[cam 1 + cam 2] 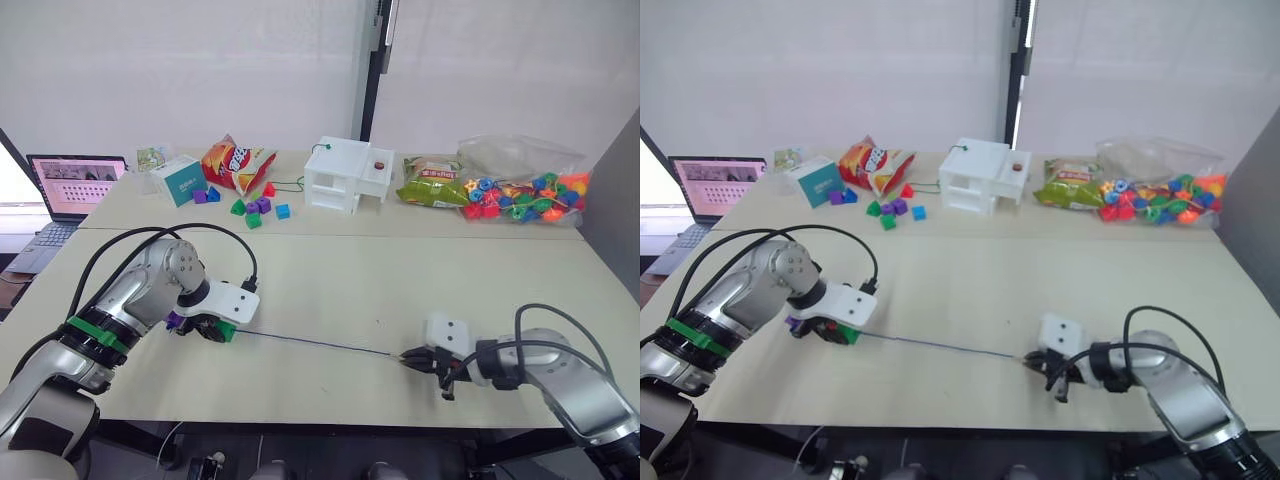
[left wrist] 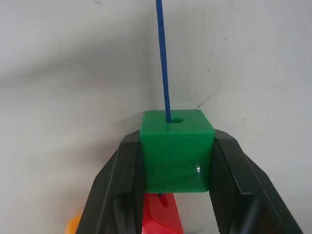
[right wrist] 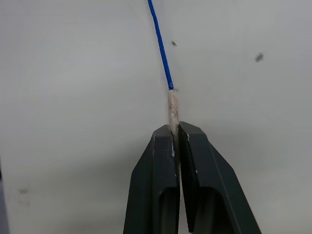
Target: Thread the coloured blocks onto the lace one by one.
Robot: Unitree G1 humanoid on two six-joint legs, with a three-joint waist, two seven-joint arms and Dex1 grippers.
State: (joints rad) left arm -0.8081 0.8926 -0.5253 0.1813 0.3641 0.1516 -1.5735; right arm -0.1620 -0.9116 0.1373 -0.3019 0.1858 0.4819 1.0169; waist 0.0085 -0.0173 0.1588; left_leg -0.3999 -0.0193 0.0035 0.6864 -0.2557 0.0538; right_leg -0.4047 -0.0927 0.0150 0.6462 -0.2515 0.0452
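My left gripper (image 1: pixel 222 331) is shut on a green block (image 2: pixel 176 150) low over the table's near left. The dark blue lace (image 1: pixel 315 343) runs through the hole in that block. A red block (image 2: pixel 161 218) and an orange-yellow one (image 2: pixel 73 225) sit behind the green one on the lace, and a purple block (image 1: pixel 174 322) shows by the gripper. The lace stretches taut to the right, where my right gripper (image 1: pixel 408 358) is shut on its pale stiff tip (image 3: pixel 172 108).
At the table's back lie mixed small blocks (image 1: pixel 254 208), a snack bag (image 1: pixel 236 162), a white box (image 1: pixel 346 175), a teal box (image 1: pixel 183 180), a green packet (image 1: pixel 430 182) and a clear bag of beads (image 1: pixel 524 190). A laptop (image 1: pixel 68 188) stands at the far left.
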